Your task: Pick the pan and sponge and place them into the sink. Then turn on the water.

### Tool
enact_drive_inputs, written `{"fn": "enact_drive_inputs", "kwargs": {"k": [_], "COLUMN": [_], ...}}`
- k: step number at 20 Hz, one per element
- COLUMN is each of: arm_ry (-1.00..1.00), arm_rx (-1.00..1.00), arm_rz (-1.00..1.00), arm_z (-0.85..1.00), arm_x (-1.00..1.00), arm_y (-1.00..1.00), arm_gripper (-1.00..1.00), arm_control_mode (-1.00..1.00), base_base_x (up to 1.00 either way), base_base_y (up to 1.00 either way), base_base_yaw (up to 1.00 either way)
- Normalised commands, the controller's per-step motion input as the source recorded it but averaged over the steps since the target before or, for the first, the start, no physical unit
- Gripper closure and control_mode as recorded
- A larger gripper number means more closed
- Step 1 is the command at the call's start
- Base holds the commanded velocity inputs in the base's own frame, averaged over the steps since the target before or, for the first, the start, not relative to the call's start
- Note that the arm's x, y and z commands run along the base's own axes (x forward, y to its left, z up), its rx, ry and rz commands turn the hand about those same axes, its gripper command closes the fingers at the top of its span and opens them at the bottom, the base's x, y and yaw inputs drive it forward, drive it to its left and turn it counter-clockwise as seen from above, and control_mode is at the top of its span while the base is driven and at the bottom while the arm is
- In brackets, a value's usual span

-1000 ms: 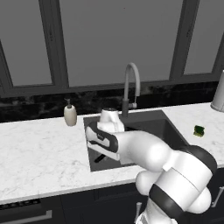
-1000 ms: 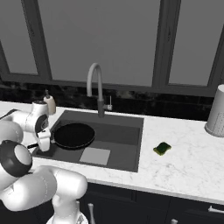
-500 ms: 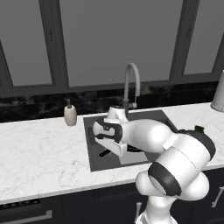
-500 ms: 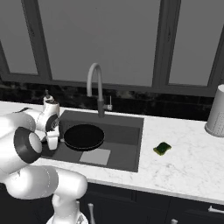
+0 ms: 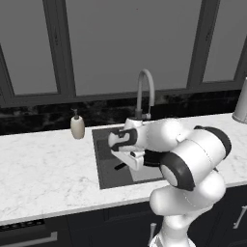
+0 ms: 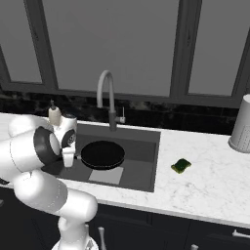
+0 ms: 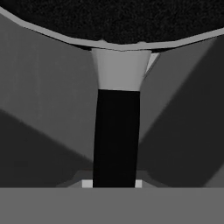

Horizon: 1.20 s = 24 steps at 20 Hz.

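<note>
Black pan point(image 6: 102, 154) held over the sink point(image 6: 146, 161), disc level above the basin's left half, thin handle point(image 7: 116, 135) running out toward the left, so long axis lies left to right across the basin in the right base view. From the hand view, same handle seen lengthwise from above: dark bar rising from the bottom, pale neck above it, broad black disc at the top. Gripper point(image 6: 69, 157) clamped shut on that handle, at the left edge of the sink, fingers pointing down. Arm bent low and forward from the base, wrist folded over the sink's left rim, elbow bulking in front of the basin in the left base view, hand point(image 5: 128, 144) just below the faucet point(image 5: 144, 94). Right of the sink, green-and-yellow sponge point(image 6: 181, 165) lying flat on the white marble counter point(image 6: 210, 171), well apart from the pan.
</note>
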Motion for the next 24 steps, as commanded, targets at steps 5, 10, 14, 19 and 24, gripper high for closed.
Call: {"fn": "enact_drive_inputs", "kwargs": {"k": [5, 10, 14, 19, 24], "arm_ry": [0.00, 0.00, 0.00, 0.00, 0.00], "arm_rx": [-0.04, -0.04, -0.02, -0.01, -0.04], "arm_rz": [-0.07, -0.06, -0.06, -0.06, -0.05], "arm_z": [-0.40, -0.41, -0.31, -0.32, -0.38], "arm_x": [0.14, 0.10, 0.12, 0.08, 0.02], "arm_y": [-0.18, -0.19, -0.29, -0.34, -0.15], "arm_gripper": [1.00, 1.00, 1.00, 1.00, 1.00], "arm_control_mode": [-1.00, -1.00, -1.00, -1.00, -1.00], "base_base_x": [0.00, 0.00, 0.00, 0.00, 0.00], "base_base_y": [0.00, 0.00, 0.00, 0.00, 0.00], "base_base_yaw": [0.00, 0.00, 0.00, 0.00, 0.00]}}
